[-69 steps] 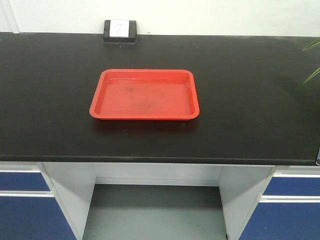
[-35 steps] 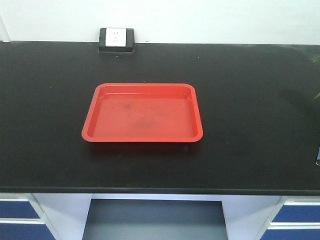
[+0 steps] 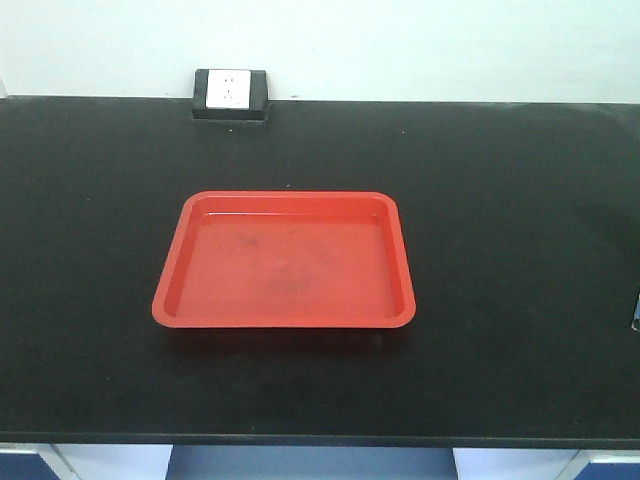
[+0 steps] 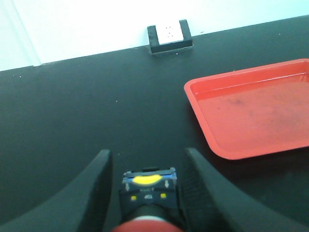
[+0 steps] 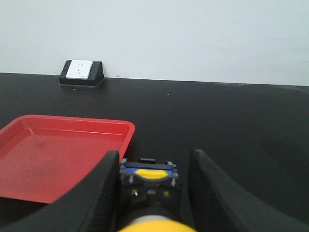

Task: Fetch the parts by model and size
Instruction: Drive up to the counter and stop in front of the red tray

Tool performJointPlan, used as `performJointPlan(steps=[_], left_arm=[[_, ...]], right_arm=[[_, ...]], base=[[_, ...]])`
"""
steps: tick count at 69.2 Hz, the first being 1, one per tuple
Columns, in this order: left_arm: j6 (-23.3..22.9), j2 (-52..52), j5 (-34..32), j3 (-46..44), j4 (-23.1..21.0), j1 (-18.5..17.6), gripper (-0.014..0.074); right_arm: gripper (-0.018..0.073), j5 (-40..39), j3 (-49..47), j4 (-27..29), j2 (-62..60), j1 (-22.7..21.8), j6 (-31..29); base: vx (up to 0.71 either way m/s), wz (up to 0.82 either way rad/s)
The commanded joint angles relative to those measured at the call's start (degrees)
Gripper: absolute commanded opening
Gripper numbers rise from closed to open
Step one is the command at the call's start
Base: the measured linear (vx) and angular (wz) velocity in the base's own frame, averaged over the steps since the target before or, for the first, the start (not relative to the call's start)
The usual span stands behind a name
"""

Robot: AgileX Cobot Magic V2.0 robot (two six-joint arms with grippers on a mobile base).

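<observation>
The left tool (image 4: pixel 147 158) pinches the red-capped switch (image 4: pixel 147 193) between its two dark fingers (image 4: pixel 96 193). The switch's blue-grey base with a yellow mark points toward 12 o'clock, and its red cap sits at the bottom edge of the left wrist view. The right tool (image 5: pixel 152 157) likewise grips the yellow-capped switch (image 5: pixel 148 186), base toward 12 o'clock and yellow cap at the lower edge of its view. Both switches are held above the black table (image 4: pixel 72 106).

From the left tool, the red tray (image 4: pixel 251 111) lies on the table at about 2 o'clock, and the socket box (image 4: pixel 169 35) sits near 12 o'clock where the table meets the wall. From the right tool, the tray is at 10 o'clock and the socket box at 11 o'clock. In the front view, the tray rests mid-table with the socket box at its 11 o'clock.
</observation>
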Motion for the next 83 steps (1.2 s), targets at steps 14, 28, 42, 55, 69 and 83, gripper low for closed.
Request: performJointPlan(steps=[14,28,42,55,69,83], left_arm=[[-0.4,0.5,-3.7,-1.4,0.7,-0.3,-0.0006],[-0.4,0.5,-3.7,-1.4,0.7,-0.3,-0.0006],[-0.4,0.5,-3.7,-1.4,0.7,-0.3,-0.0006],[-0.4,0.5,-3.7,-1.4,0.7,-0.3,-0.0006],[-0.4,0.5,-3.7,-1.4,0.7,-0.3,-0.0006],[-0.4,0.5,-3.7,-1.4,0.7,-0.3,-0.0006]], right_arm=[[-0.0005,-4.5,-1.6,-0.2,0.4,-0.1,-0.3],[-0.0005,-4.5,-1.6,-0.2,0.4,-0.1,-0.3],[-0.0005,-4.5,-1.6,-0.2,0.4,-0.1,-0.3],[-0.0005,-4.5,-1.6,-0.2,0.4,-0.1,-0.3],[-0.0005,-4.5,-1.6,-0.2,0.4,-0.1,-0.3],[-0.0005,-4.5,-1.6,-0.2,0.4,-0.1,-0.3]], base=[[0.09,0.00],[0.06,0.00],[0.04,-0.02],[0.04,-0.02],[0.03,-0.02],[0.04,-0.03]])
